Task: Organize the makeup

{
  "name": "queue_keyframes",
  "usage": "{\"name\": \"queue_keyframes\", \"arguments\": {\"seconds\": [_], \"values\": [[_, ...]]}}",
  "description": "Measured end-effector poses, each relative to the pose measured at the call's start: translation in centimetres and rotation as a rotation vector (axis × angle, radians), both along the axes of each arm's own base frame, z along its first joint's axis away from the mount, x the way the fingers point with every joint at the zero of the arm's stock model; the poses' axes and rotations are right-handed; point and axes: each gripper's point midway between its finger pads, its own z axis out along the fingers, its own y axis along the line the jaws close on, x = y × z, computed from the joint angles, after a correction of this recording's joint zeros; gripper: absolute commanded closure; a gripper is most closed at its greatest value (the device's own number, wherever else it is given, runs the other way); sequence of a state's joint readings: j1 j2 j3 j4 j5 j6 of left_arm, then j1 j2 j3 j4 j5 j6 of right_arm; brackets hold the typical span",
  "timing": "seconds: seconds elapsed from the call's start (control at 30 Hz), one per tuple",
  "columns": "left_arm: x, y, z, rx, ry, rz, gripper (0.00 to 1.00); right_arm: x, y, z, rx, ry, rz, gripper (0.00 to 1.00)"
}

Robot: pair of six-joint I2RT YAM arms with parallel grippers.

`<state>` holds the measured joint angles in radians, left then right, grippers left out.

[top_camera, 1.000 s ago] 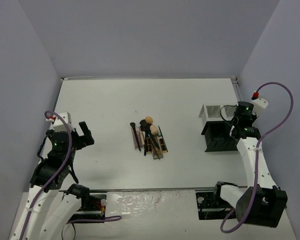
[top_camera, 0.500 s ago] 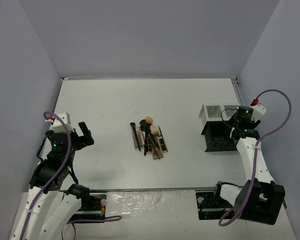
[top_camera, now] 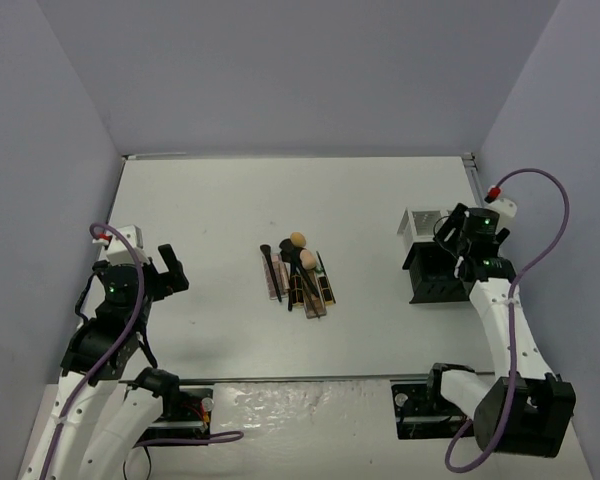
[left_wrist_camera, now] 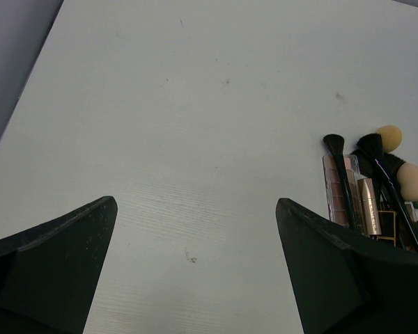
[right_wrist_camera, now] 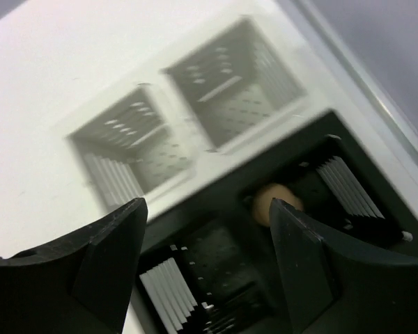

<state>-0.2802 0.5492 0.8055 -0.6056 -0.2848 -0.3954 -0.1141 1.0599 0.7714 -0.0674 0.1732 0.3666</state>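
The makeup [top_camera: 299,274] lies in a heap at the table's middle: two tan sponges [top_camera: 297,240], black brushes [top_camera: 268,262] and slim brown and pink palettes [top_camera: 321,291]. From the left wrist the same heap [left_wrist_camera: 376,195] sits at the right edge. A further tan sponge [right_wrist_camera: 268,202] rests inside a black compartment of the organizer rack [right_wrist_camera: 216,139]. My right gripper [right_wrist_camera: 207,209] hovers open just above that rack [top_camera: 432,262], holding nothing. My left gripper [left_wrist_camera: 195,209] stands open over bare table at the left, far from the heap.
The black-and-white rack has two white perforated compartments [right_wrist_camera: 136,142] at its far side and black ones nearer. Grey walls close in the table [top_camera: 230,200] on three sides. The arm bases [top_camera: 450,390] stand along the near edge.
My right gripper went from shut to open over the rack, and its wrist shifted slightly. The left arm and the heap stayed still.
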Motion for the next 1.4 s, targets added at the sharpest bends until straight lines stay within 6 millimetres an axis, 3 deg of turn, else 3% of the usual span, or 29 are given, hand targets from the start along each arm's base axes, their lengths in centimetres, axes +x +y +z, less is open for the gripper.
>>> {"name": "queue_keyframes", "arguments": {"seconds": [0.13, 0.27, 0.33, 0.43, 0.53, 0.67, 0.83, 1.1, 1.4], "values": [[0.0, 0.0, -0.1, 0.001, 0.003, 0.0, 0.03, 2.5, 8.3, 3.0, 0.008, -0.087, 0.277, 0.34], [0.1, 0.0, -0.2, 0.002, 0.009, 0.0, 0.03, 4.1, 17.2, 4.5, 0.015, -0.125, 0.527, 0.34], [0.1, 0.0, -0.2, 0.003, 0.012, 0.0, 0.03, 4.4, 21.2, 3.9, 0.005, -0.105, 0.626, 0.34], [0.2, -0.1, -0.3, 0.004, 0.013, 0.0, 0.03, 5.1, 26.5, 1.0, -0.011, -0.045, 0.741, 0.36], [0.2, -0.1, -0.3, 0.004, 0.017, 0.0, 0.03, 4.8, 29.6, -3.4, -0.033, 0.055, 0.811, 0.4], [0.2, 0.0, -0.4, 0.005, 0.02, 0.001, 0.03, 4.9, 32.1, -8.1, -0.054, 0.157, 0.855, 0.44], [0.3, -0.1, -0.5, 0.006, 0.022, 0.001, 0.03, 4.9, 34.2, -11.3, -0.063, 0.21, 0.884, 0.49], [0.3, -0.1, -0.5, 0.006, 0.023, 0.001, 0.03, 4.9, 35.3, -11.6, -0.052, 0.199, 0.896, 0.68], [0.3, -0.1, -0.5, 0.006, 0.023, 0.0, 0.03, 4.9, 35.8, -11.4, -0.037, 0.189, 0.906, 0.58]]}}
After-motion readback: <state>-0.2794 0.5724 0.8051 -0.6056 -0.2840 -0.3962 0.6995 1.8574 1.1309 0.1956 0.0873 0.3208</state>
